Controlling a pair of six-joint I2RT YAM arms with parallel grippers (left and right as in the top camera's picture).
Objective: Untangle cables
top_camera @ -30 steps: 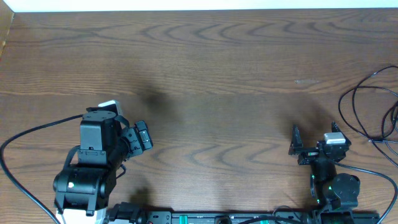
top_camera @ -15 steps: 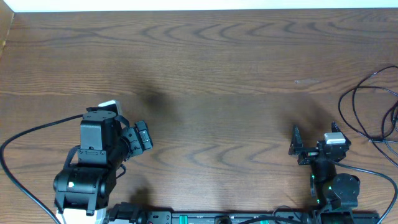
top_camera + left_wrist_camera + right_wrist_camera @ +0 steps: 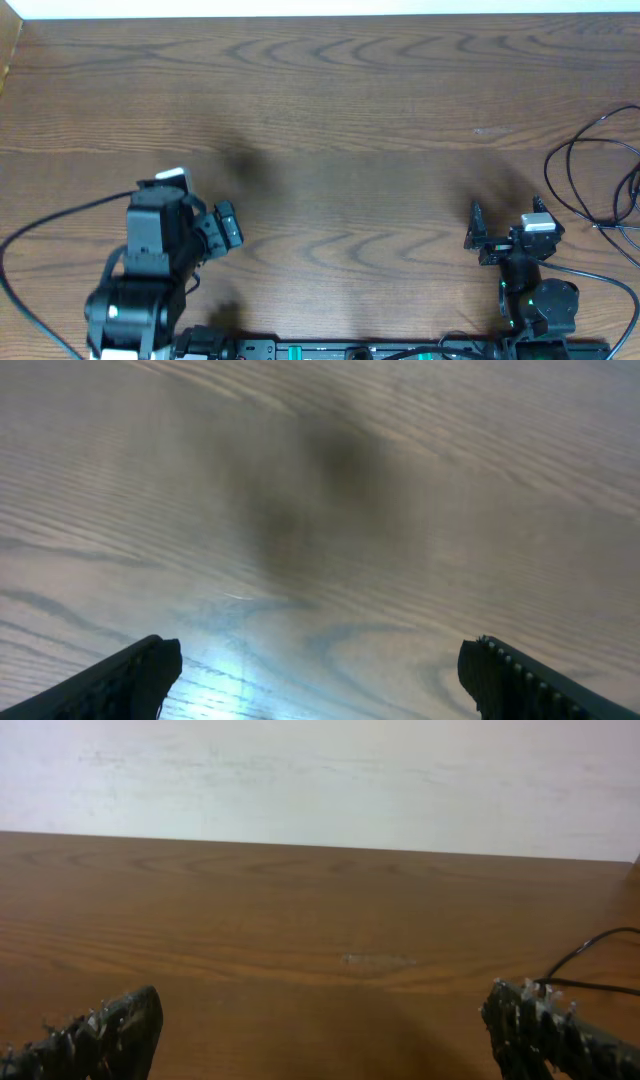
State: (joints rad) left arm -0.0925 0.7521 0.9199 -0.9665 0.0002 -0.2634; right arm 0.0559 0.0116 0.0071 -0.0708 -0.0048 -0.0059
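The cables (image 3: 592,172) are thin black cords lying in loose loops at the table's far right edge, partly cut off by the frame. One black strand (image 3: 588,952) shows at the right of the right wrist view. No white cord is in view. My right gripper (image 3: 505,214) is open and empty, just left of the loops and apart from them; in the right wrist view its jaws (image 3: 320,1038) are spread over bare wood. My left gripper (image 3: 205,205) is open and empty at the lower left, far from the cables; its jaws (image 3: 320,678) are wide apart over bare wood.
A thicker black wire (image 3: 50,215) curves from the left arm's base toward the left edge. The wooden table (image 3: 340,110) stretches between the arms, with a white wall (image 3: 320,780) behind its far edge.
My left arm has shifted slightly, its wrist moving a little. The right arm and the cables have not moved.
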